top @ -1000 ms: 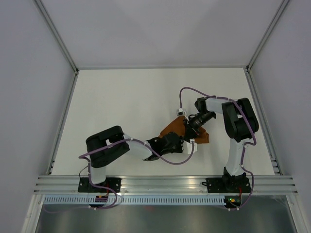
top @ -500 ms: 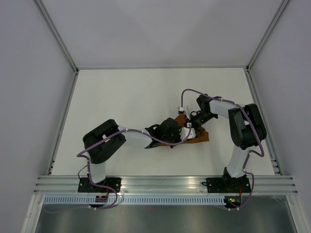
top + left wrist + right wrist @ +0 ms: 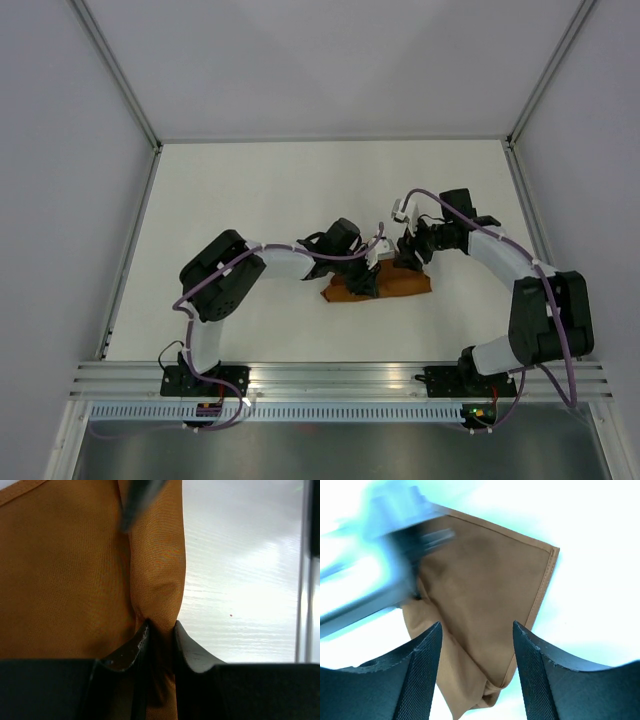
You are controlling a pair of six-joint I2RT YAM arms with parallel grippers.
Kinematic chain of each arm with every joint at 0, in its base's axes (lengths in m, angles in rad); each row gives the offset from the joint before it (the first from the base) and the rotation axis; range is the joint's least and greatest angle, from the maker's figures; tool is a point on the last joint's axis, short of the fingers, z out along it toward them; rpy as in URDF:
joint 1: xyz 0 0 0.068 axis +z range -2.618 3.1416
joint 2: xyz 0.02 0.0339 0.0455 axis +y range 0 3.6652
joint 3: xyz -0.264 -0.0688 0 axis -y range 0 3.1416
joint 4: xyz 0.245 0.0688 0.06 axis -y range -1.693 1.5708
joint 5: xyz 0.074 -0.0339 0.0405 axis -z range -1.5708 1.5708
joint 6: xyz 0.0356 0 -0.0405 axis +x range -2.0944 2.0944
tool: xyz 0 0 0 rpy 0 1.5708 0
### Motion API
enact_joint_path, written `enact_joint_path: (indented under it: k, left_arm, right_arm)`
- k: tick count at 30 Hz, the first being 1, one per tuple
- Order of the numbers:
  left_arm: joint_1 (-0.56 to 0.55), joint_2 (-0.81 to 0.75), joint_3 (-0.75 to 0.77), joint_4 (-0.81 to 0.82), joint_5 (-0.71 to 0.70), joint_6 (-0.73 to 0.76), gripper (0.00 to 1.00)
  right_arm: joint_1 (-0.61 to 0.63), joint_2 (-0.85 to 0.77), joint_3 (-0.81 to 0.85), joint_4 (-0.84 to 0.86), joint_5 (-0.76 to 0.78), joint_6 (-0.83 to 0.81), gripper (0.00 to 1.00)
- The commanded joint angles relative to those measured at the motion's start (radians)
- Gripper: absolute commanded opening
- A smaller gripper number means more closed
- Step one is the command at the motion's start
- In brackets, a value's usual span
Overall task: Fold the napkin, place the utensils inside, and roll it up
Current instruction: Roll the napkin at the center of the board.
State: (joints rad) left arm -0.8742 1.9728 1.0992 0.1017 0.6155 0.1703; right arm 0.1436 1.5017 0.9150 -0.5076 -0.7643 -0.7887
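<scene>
White bench (image 3: 260,190) boxed in by pale grey walls (image 3: 60,150), with both arms bent in toward the middle. The napkin (image 3: 405,285) is lying there spread mostly flat with one edge folded over in a long fold, nearer the arms than the far wall. It's not quite a flat square right now.

The left claw (image 3: 161,627) is clenched on a raised ridge of the cloth. In its wrist view the two tips have a pinched fold squeezed up between them, and the rest of the fabric spreads off to one side. My guess is it's there as the anchor, holding that fold so the cloth doesn't flop open or slide on the slick bench top.

The right claw (image 3: 477,625) is released. Its jaws stand wide apart with nothing between them, and it hangs just above a hemmed corner of the napkin. To me that looks like it's lining up to take a fresh grip on that corner.

I can't spot the utensils anywhere. They might be inside the cloth, but I honestly can't tell. So I'd call this somewhere in the folding or rolling part, not finished.
</scene>
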Motion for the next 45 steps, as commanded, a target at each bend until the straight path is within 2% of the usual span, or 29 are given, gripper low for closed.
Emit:
enact_joint_path:
  k: [1,5,8,15,23,34,45]
  left_arm:
    - [0.017,0.087,-0.006,-0.186,0.15,-0.104,0.02]
    - [0.049,0.126,0.016,-0.203,0.234,-0.14,0.02]
    - [0.066,0.156,0.028,-0.211,0.273,-0.16,0.02]
    - [0.084,0.208,0.057,-0.229,0.308,-0.206,0.02]
    - [0.095,0.242,0.103,-0.272,0.311,-0.224,0.02]
    - [0.098,0.276,0.137,-0.289,0.317,-0.244,0.02]
    - [0.115,0.27,0.192,-0.347,0.38,-0.236,0.03]
  right_arm:
    - [0.002,-0.116,-0.079,0.055,-0.026,-0.029,0.64]
    - [0.014,-0.234,-0.188,0.067,-0.017,-0.124,0.64]
    - [0.059,-0.313,-0.27,0.113,0.036,-0.135,0.65]
    - [0.252,-0.42,-0.419,0.227,0.164,-0.081,0.72]
    - [0.327,-0.365,-0.426,0.247,0.2,-0.08,0.7]
    - [0.404,-0.302,-0.444,0.291,0.244,-0.07,0.62]
    - [0.416,-0.253,-0.455,0.317,0.275,-0.078,0.5]
